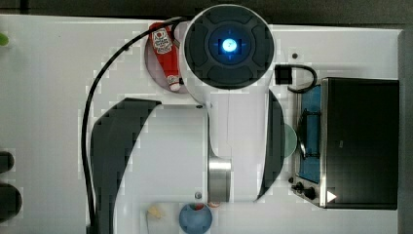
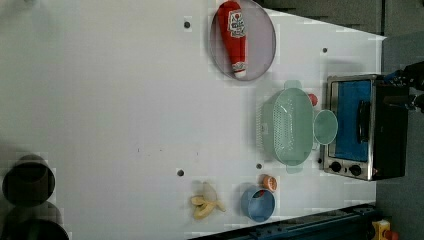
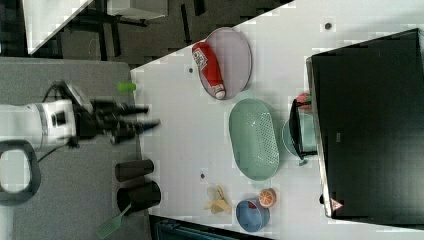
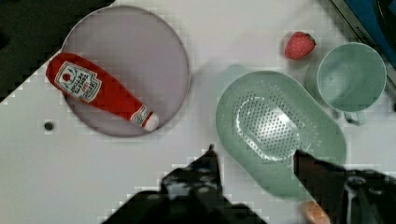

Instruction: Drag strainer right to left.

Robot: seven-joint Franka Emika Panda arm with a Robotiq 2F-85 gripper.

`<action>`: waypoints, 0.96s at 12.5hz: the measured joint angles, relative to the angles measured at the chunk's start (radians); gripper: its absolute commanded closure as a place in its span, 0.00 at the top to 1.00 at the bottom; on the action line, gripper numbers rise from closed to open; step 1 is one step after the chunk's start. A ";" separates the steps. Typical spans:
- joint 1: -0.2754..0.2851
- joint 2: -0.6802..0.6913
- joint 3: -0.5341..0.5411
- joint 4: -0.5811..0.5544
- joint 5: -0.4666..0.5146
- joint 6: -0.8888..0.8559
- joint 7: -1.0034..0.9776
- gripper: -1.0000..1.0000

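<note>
— mint-green plastic, that's your strainer (image 2: 290,126)? where is it sitting?

— yes, you'll find it upright on the white worktop (image 2: 110,100), touching the pale green mug (image 2: 325,127) on the left view's right, with the toaster oven (image 2: 365,127) just beyond the mug. a strawberry (image 4: 299,45) lies near its rim, beside the mug.

— what about your gripper (image 4: 254,161)?

— its fingers (image 4: 210,163) stand spread apart with nothing between them. in the wrist view you look down past them onto the strainer's near rim. in the right view the gripper (image 3: 145,122) hangs well apart from the strainer, out by the worktop's edge.

— anything else around it?

— a red ketchup bottle (image 2: 235,37) lies on a greyish plate (image 2: 262,45) near the strainer. at the other end you have a blue bowl (image 2: 258,204), an orange half (image 2: 270,182) just beside it, and a peeled banana (image 2: 205,201).
</note>
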 measured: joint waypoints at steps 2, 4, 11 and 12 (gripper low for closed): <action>-0.006 -0.209 -0.014 -0.163 -0.027 -0.242 0.049 0.90; -0.006 -0.408 -0.036 -0.215 -0.015 -0.309 0.061 1.00; -0.024 -0.429 -0.030 -0.244 -0.042 -0.029 0.117 1.00; -0.025 -0.358 -0.024 -0.287 -0.028 0.034 0.124 1.00</action>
